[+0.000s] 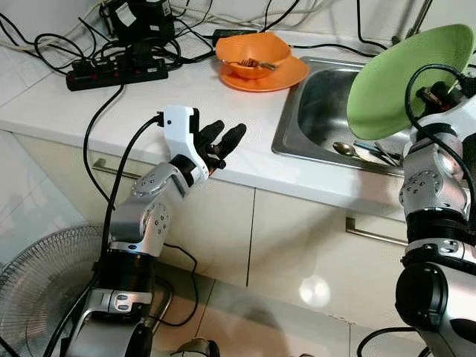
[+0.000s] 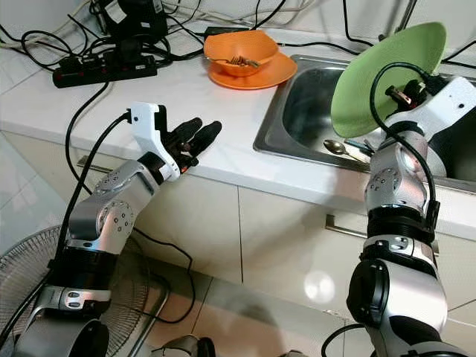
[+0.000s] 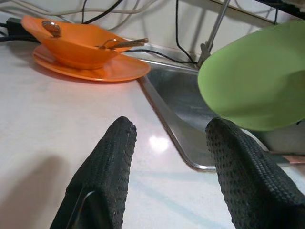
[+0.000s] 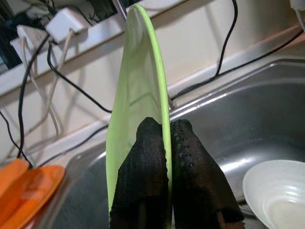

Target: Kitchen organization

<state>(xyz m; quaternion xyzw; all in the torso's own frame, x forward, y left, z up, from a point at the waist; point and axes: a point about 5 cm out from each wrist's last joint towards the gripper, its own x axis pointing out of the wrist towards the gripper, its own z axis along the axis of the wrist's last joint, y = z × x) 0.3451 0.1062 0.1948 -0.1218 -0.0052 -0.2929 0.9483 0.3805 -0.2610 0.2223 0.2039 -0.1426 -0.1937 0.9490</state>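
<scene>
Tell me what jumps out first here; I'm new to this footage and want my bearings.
The green plate stands out, held tilted on edge above the steel sink with the right gripper pinched on its rim. Next come the orange bowl with a fork in it, sitting on an orange plate on the counter beside the sink. The left gripper hovers open over the counter's front edge.

the green plate [image 1: 405, 78] is held on edge above the steel sink [image 1: 316, 104], tilted. the orange bowl [image 1: 251, 53] sits on an orange plate [image 1: 286, 76] on the counter, holding perhaps a fork [image 1: 256, 63].
</scene>
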